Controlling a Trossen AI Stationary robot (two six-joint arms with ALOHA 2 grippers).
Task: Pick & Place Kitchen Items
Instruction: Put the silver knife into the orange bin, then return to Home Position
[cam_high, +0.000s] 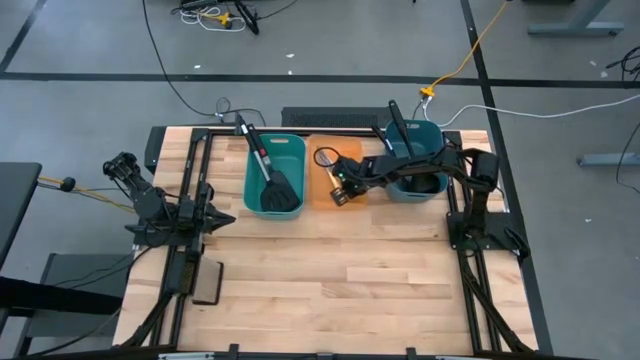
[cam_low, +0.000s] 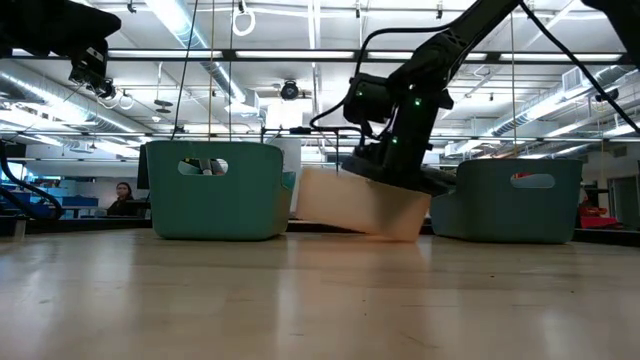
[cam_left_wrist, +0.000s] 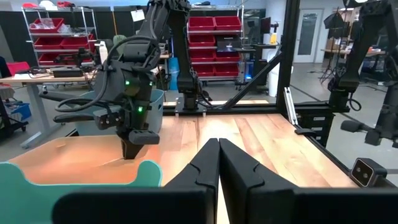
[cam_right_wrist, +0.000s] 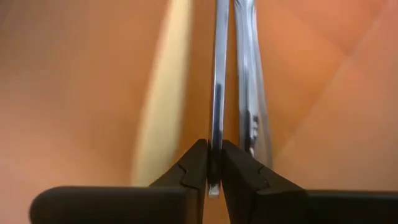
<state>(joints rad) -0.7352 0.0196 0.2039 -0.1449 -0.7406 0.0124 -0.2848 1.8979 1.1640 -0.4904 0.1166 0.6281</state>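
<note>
Dark fingers (cam_right_wrist: 193, 171) of the right gripper (cam_right_wrist: 214, 167) pinch a silver knife (cam_right_wrist: 219, 81) edge-on at the frame's bottom centre, inside the orange bin (cam_high: 325, 185); a second silver knife (cam_right_wrist: 249, 93) and a pale-yellow knife (cam_right_wrist: 158, 106) lie alongside. Left gripper (cam_left_wrist: 218, 163), at mid-left in the high view, is closed on nothing.

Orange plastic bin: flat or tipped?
Tipped. In the low view the orange plastic bin sits with one side lifted off the wooden table, while the right end effector reaches inside it.
</note>
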